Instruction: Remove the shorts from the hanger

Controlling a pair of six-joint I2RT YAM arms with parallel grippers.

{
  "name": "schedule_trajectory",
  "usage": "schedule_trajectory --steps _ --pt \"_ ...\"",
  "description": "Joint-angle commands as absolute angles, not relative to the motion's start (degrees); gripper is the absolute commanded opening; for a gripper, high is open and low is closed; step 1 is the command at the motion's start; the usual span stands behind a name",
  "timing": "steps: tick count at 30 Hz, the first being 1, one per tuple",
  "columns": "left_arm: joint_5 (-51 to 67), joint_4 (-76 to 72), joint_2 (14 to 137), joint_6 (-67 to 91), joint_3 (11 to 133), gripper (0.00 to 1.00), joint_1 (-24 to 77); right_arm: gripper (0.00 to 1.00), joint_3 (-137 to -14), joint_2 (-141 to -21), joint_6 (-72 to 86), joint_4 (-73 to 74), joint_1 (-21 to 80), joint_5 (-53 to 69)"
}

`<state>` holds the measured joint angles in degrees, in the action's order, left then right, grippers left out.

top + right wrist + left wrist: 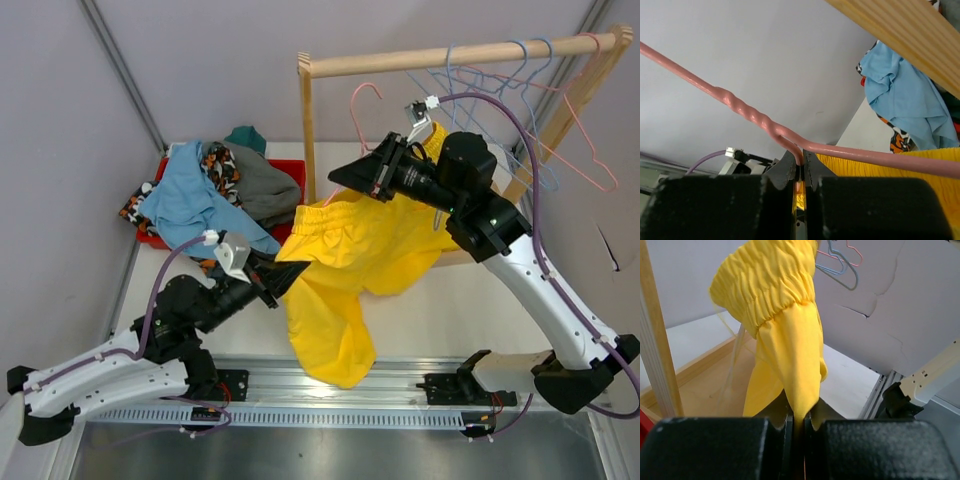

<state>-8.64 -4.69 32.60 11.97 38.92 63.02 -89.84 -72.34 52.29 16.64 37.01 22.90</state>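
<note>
left gripper (290, 272) pinched shut on a fold of the yellow shorts (350, 250), seemingly to tug them free | right gripper (801, 167) clamped on the pink hanger (740, 107), bracing it | shorts drape from hanger, between both arms

See bright yellow soft fabric shorts (350, 260), a pink wire hanger (745, 111), light blue fabric shorts (190, 200), grey fabric shorts (262, 185), dark teal fabric shorts (246, 137) and orange-black-white camouflage shorts (222, 170).
</note>
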Motion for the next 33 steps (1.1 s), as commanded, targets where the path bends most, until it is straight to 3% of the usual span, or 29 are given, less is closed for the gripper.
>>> schedule_trajectory --steps 1,4,10,12,13,14,15,22,33 --pt "-8.61 3.34 29.09 14.33 35.51 0.11 65.39 0.0 -94.57 -70.4 51.06 1.67 29.19 11.25" --pt "-8.7 3.78 29.62 14.06 36.12 0.23 65.83 0.0 -95.8 -71.28 51.24 2.02 27.78 12.3" --pt "-8.97 3.25 31.11 13.01 37.88 0.3 65.92 0.0 -95.71 -71.28 52.29 1.85 26.37 13.27" --pt "-9.23 2.21 31.99 12.39 38.14 0.37 65.92 0.0 -95.28 -71.19 52.73 1.58 26.02 13.53" --pt "-9.49 1.94 32.34 11.96 38.75 0.42 65.92 0.0 -94.93 -71.02 53.0 1.23 25.93 13.88" --pt "-9.84 1.59 33.3 10.91 38.93 0.56 65.83 0.0 -94.66 -70.93 53.43 1.06 25.93 14.06" --pt "-10.45 1.23 33.83 10.38 39.72 0.63 65.92 0.0 -94.48 -70.84 53.61 0.79 25.93 14.24" --pt "-16.7 3.16 35.25 0.72 47.45 0.98 65.92 0.0 -96.41 -71.37 53.7 2.11 25.05 19.06" --pt "-16.01 6.16 33.57 -6.59 51.5 0.99 65.92 0.0 -95.72 -71.9 59.32 -3.06 21.18 34.35"
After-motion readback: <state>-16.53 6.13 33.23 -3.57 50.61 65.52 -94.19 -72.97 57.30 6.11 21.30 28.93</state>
